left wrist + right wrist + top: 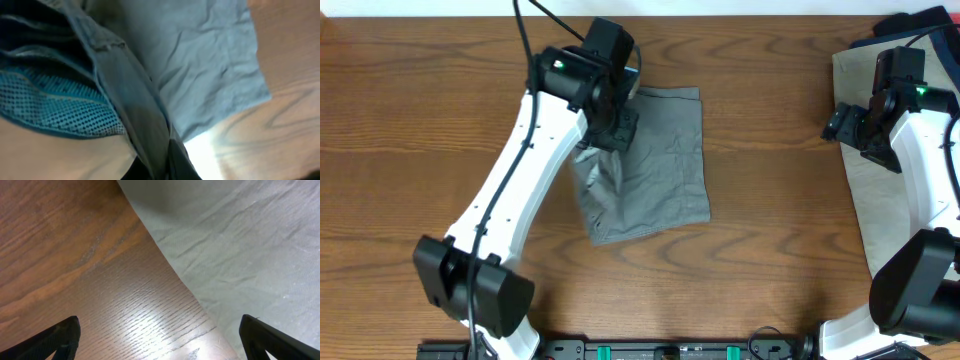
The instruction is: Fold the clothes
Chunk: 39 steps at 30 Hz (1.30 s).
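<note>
The mid grey shorts (655, 170) lie folded in the middle of the wooden table. My left gripper (610, 125) is shut on their upper left edge and lifts a fold of the grey cloth (130, 95) off the table; a teal lining (55, 107) shows inside. My right gripper (850, 125) is open and empty, hovering at the left edge of the pale beige shorts (880, 190), which also show in the right wrist view (240, 245). The dark navy shorts (920, 25) lie at the far right corner.
The beige shorts lie along the table's right side under my right arm. The wooden table (420, 130) stretches to the left of the grey shorts and between the two piles.
</note>
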Available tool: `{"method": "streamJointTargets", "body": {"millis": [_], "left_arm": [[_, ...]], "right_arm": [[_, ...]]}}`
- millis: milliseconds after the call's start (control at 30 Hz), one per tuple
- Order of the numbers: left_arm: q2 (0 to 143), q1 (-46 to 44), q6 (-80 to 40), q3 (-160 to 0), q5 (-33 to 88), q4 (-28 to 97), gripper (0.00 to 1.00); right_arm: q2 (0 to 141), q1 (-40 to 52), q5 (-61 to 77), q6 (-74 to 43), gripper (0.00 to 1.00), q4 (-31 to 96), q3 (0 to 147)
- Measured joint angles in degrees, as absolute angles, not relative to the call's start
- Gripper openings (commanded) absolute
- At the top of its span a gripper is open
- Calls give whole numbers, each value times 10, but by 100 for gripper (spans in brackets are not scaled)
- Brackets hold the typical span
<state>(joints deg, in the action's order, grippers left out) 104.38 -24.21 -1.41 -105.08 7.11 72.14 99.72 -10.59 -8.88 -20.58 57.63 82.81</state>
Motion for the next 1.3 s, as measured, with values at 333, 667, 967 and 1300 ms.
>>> {"method": "streamJointTargets", "body": {"millis": [333,667,967,1300], "left_arm": [[1050,-228,-50,-1050,-16,830,6],[1049,-139,-71,-1157,-96,923,6],[1025,-113,-70,-1211,-117,924,6],[957,-107,-70,-1220,-115,924,6]], "right_arm": [[997,-106,-89,-206,99,576,828],[997,-106,-89,-206,99,576,828],[997,-106,-89,-206,99,576,828],[997,-106,-89,-206,99,576,828]]}}
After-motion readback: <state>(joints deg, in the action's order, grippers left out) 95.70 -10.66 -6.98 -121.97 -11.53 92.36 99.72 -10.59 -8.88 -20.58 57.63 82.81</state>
